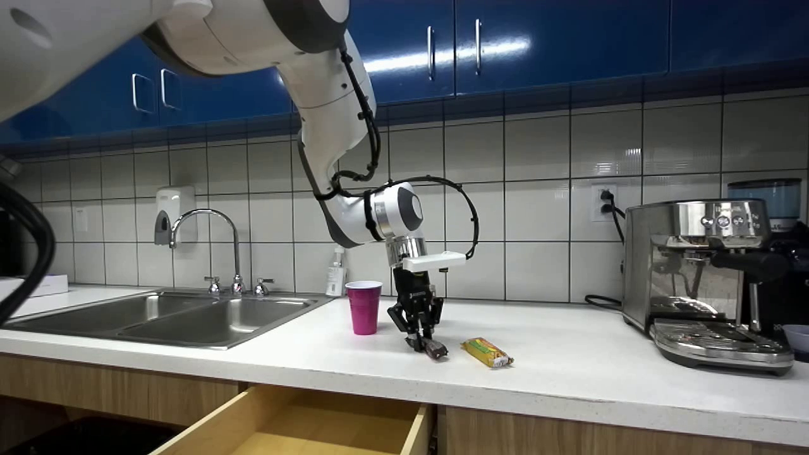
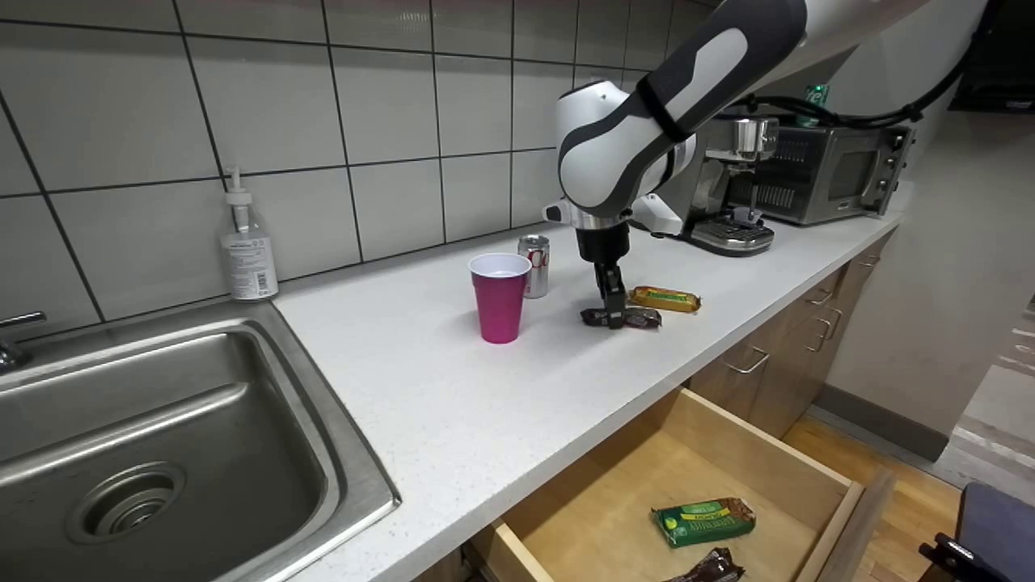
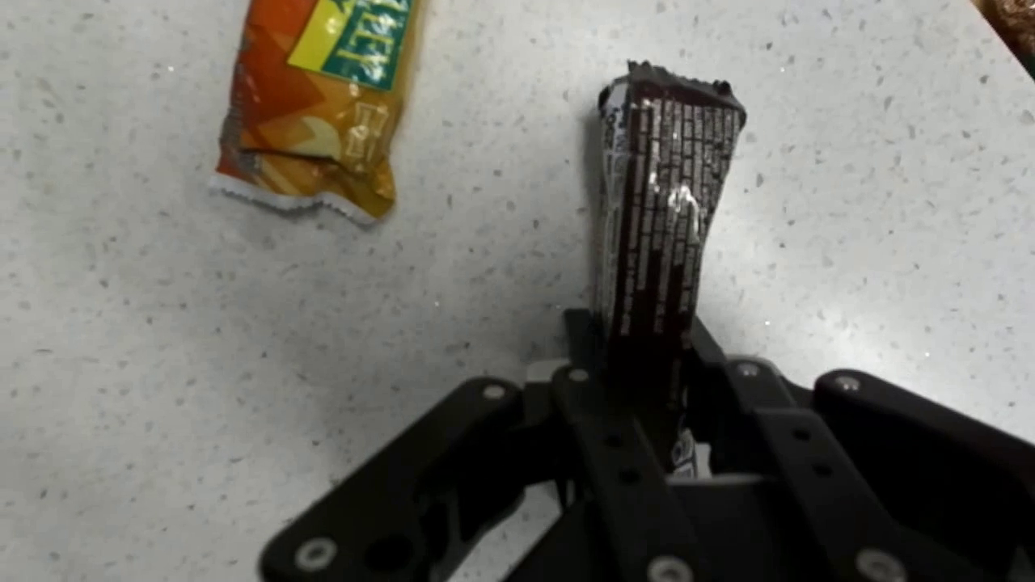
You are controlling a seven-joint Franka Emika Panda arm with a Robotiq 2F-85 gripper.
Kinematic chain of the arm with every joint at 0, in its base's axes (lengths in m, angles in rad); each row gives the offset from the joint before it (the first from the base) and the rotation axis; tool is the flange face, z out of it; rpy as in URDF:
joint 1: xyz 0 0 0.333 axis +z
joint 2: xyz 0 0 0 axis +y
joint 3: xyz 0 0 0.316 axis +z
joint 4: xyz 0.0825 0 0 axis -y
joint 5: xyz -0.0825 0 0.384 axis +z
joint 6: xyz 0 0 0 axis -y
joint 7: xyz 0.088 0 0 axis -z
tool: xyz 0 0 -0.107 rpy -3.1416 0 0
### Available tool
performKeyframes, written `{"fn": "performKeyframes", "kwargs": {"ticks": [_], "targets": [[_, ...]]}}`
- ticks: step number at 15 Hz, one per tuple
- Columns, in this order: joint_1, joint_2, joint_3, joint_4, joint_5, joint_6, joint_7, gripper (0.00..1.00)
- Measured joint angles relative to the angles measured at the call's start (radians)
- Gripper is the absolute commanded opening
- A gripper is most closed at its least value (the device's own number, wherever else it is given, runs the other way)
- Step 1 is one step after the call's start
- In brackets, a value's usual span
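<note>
My gripper (image 1: 419,341) points down at the white counter, with its fingers on both sides of a dark brown wrapped bar (image 1: 436,349). In the wrist view the gripper (image 3: 643,343) is closing on the sides of the brown bar (image 3: 675,194), which sticks out beyond the fingertips. The bar appears to lie on the counter. A yellow-orange wrapped bar (image 1: 486,352) lies beside it, apart from the gripper, and also shows in the wrist view (image 3: 315,113). A magenta cup (image 2: 500,305) stands upright nearby. A silver can (image 2: 534,263) stands behind the cup.
An open wooden drawer (image 2: 602,493) lies below the counter edge, holding a green wrapped bar (image 2: 703,521) and a dark wrapper (image 2: 716,567). A steel sink (image 1: 215,319) with a faucet (image 1: 236,253), a soap bottle (image 2: 248,250), an espresso machine (image 1: 644,265) and a microwave (image 2: 849,174) flank the area.
</note>
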Motion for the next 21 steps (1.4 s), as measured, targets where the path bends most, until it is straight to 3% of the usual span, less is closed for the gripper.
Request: {"fn": "performKeyframes", "kwargs": {"ticks": [1, 11, 21], "targets": [[0.0, 0.0, 0.0, 0.0, 0.0, 0.0, 0.0, 0.02], [0.008, -0.04, 0.011, -0.046, -0.002, 0.025, -0.004, 0.04], [0.07, -0.296, 0.014, -0.398, -0.015, 0.082, 0.001, 0.04]]}}
